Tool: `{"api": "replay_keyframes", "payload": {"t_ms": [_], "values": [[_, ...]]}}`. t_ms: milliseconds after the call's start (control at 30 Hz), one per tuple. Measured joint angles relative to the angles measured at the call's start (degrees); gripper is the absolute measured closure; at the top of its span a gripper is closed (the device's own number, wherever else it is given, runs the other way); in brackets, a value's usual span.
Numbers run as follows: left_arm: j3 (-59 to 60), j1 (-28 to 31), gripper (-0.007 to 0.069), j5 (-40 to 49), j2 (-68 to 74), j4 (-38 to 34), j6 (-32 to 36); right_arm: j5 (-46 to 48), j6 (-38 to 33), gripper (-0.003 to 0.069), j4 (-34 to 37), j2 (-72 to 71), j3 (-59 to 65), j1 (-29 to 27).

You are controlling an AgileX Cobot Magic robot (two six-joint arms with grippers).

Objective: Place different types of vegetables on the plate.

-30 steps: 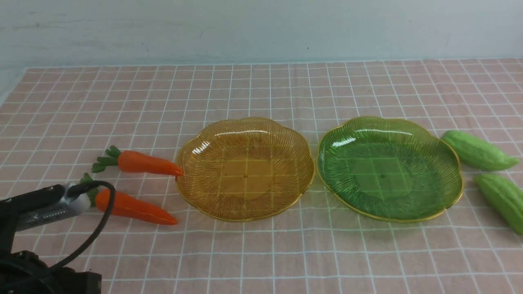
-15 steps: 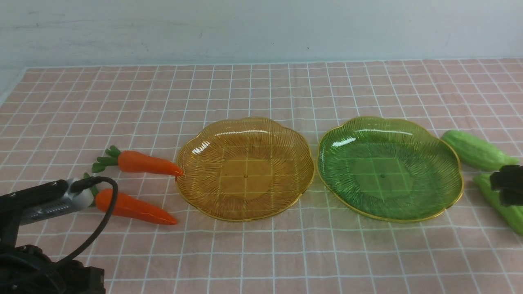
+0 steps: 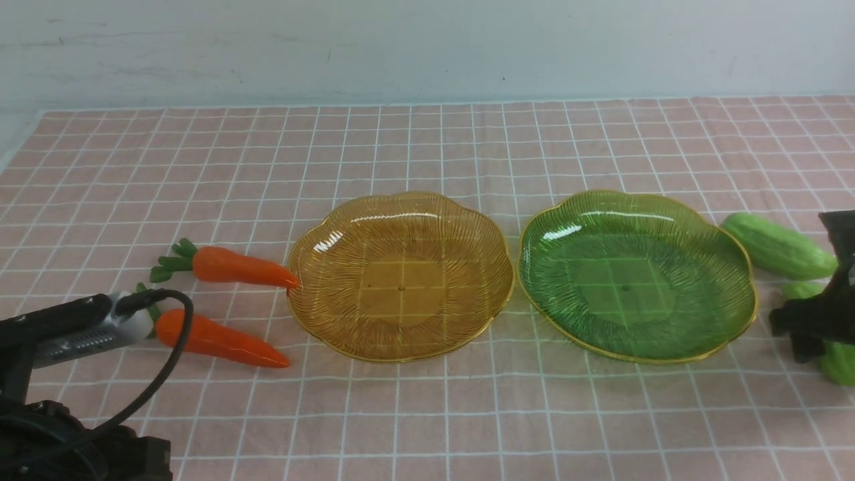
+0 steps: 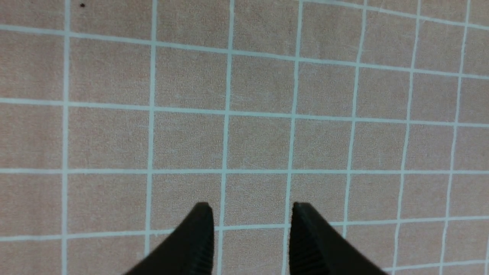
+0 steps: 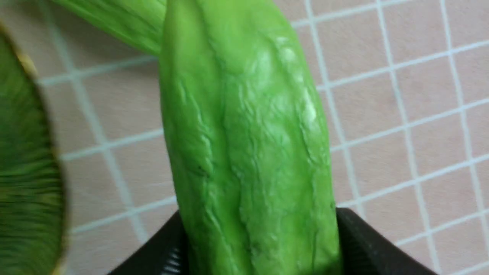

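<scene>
Two orange carrots lie left of the amber plate (image 3: 308,321): the far carrot (image 3: 234,266) touches its rim with its tip, and the near carrot (image 3: 214,339) lies in front of it. Two light-green gourds lie right of the green plate (image 3: 738,267). The far gourd (image 3: 775,246) lies free. My right gripper (image 3: 809,327) is down over the near gourd (image 3: 838,361). In the right wrist view the gripper (image 5: 258,214) is wide open, one finger on each side of this gourd (image 5: 248,133). My left gripper (image 4: 250,208) is open and empty over bare cloth.
Both plates are empty and stand side by side in the middle of the pink checked cloth. The left arm's camera and cable (image 3: 87,334) cover the near carrot's leafy top. The green plate's rim (image 5: 23,172) is close beside the right gripper.
My right gripper has come in from the right edge and dropped down over the near gourd. The left arm has hardly moved. The vegetables and plates have not moved.
</scene>
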Motion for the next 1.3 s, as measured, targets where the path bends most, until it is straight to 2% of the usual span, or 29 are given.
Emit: {"api": "replay_keyframes", "payload": {"t_ms": [100,200,333,433,600,733,833,1000,1133,1300], "values": [[0.0,0.0,0.0361,0.0,0.0,0.0,0.0,-0.6,-9.3,0.0253,14.3,-0.4,-3.2,1.3],[0.0,0.0,0.0361,0.0,0.0,0.0,0.0,-4.0,-18.1,0.0253,23.8,0.4,-3.2,4.6],[0.0,0.0,0.0361,-0.1,0.0,0.0,0.0,-8.4,-25.1,0.0253,28.1,3.5,-3.2,10.3],[0.0,0.0,0.0361,-0.2,0.0,0.0,0.0,-10.4,-26.1,0.0244,26.3,6.7,-3.2,13.2],[0.0,0.0,0.0361,-0.5,0.0,0.0,0.0,-13.1,-22.9,0.0053,22.6,8.3,-3.1,12.9],[0.0,0.0,0.0361,-0.6,0.0,0.0,0.0,-13.7,-18.1,-0.0021,16.4,8.4,-3.7,9.4],[0.0,0.0,0.0361,-0.6,0.0,0.0,0.0,-14.6,-16.7,-0.0029,9.2,8.4,-4.1,5.7],[0.0,0.0,0.0361,-0.6,0.0,0.0,0.0,-17.7,-16.5,-0.0018,1.9,8.5,-4.2,2.6],[0.0,0.0,0.0361,-0.6,0.0,0.1,0.0,-21.0,-16.5,0.0010,-1.8,8.5,-4.2,1.1],[0.0,0.0,0.0361,-0.6,0.0,0.1,0.0,-21.6,-17.1,0.0055,-2.7,9.1,-4.2,1.1]]}}
